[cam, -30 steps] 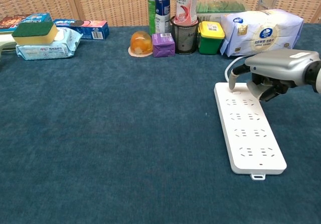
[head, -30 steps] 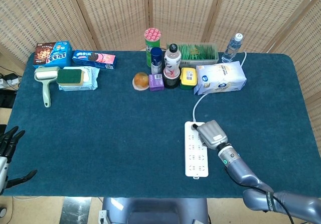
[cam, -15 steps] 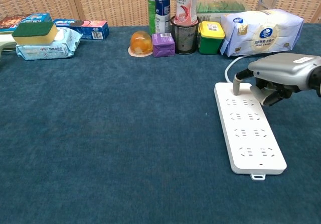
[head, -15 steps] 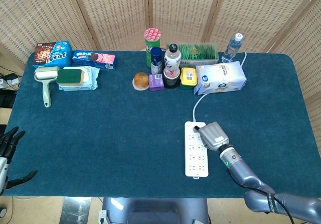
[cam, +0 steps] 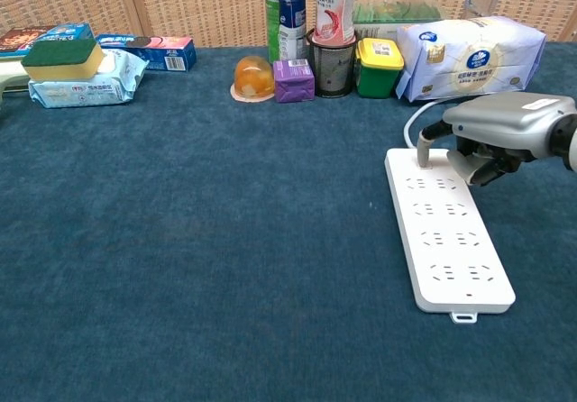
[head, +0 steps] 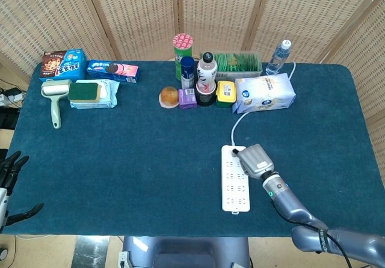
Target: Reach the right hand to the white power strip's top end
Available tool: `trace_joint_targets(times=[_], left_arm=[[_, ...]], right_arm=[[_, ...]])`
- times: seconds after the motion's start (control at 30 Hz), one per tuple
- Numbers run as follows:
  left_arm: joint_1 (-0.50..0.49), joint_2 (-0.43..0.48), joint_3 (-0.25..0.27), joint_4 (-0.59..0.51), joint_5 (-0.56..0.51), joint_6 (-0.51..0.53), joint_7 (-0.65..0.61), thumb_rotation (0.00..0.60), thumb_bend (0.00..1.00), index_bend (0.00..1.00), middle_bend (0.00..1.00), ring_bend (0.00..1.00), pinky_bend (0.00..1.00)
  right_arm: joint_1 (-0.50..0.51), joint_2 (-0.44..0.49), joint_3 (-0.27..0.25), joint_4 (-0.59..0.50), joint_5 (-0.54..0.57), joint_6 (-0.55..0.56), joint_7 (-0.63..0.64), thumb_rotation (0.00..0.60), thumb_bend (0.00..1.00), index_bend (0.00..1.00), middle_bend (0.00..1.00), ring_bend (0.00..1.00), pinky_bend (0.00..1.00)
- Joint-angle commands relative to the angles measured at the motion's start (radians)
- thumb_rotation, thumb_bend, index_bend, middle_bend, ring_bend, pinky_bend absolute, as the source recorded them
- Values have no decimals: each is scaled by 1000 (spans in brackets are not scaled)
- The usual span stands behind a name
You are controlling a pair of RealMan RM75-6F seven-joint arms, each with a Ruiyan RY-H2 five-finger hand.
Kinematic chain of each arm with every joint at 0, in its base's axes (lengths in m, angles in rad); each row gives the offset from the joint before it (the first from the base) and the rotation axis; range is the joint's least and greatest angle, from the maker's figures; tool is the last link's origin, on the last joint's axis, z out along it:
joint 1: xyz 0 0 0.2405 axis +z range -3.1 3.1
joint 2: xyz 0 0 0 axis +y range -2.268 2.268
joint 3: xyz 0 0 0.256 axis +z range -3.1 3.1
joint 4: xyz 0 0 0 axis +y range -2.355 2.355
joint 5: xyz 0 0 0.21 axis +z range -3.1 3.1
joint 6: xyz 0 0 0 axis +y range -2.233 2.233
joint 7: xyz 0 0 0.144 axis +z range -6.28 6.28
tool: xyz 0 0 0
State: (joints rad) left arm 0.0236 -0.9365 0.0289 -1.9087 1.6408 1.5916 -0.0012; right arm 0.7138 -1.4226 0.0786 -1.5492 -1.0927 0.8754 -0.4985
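The white power strip (head: 235, 177) (cam: 447, 228) lies lengthwise on the blue cloth, its white cord running off toward the back. My right hand (head: 253, 161) (cam: 500, 133) hangs over the strip's top end, one finger (cam: 422, 150) pointing down onto the strip's top surface while the others are curled under the palm. It holds nothing. My left hand (head: 8, 178) is at the table's front left corner, fingers over the table, spread and empty.
Along the back stand a tissue pack (head: 263, 92), a yellow tin (head: 225, 93), bottles (head: 206, 73), a purple box (head: 187, 98), an orange jelly cup (head: 169, 96) and a water bottle (head: 278, 57). Back left hold a lint roller (head: 55, 100), sponge on wipes (head: 90, 92) and snack boxes (head: 62, 64).
The right hand shifted very slightly over the strip's top end, its finger staying on the strip. The left hand has barely moved.
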Motion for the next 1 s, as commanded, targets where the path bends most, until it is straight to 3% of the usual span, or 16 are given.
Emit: trace_joint_targets(times=[0.03, 0.73, 1.0], left_arm=[[1, 1, 0, 1, -1, 2, -4, 600, 120, 0, 0, 0, 6], [-1, 5, -1, 3, -3, 1, -15, 600, 119, 0, 0, 0, 7], [-4, 8, -4, 4, -11, -3, -21, 600, 120, 0, 0, 0, 6]], right_arm=[[1, -8, -5, 4, 3, 0, -3, 600, 903, 326, 912, 1000, 1000], [5, -38, -28, 34, 18, 6, -15, 600, 904, 331, 912, 1000, 1000], [7, 13, -3, -43, -20, 53, -15, 600, 905, 332, 912, 1000, 1000]])
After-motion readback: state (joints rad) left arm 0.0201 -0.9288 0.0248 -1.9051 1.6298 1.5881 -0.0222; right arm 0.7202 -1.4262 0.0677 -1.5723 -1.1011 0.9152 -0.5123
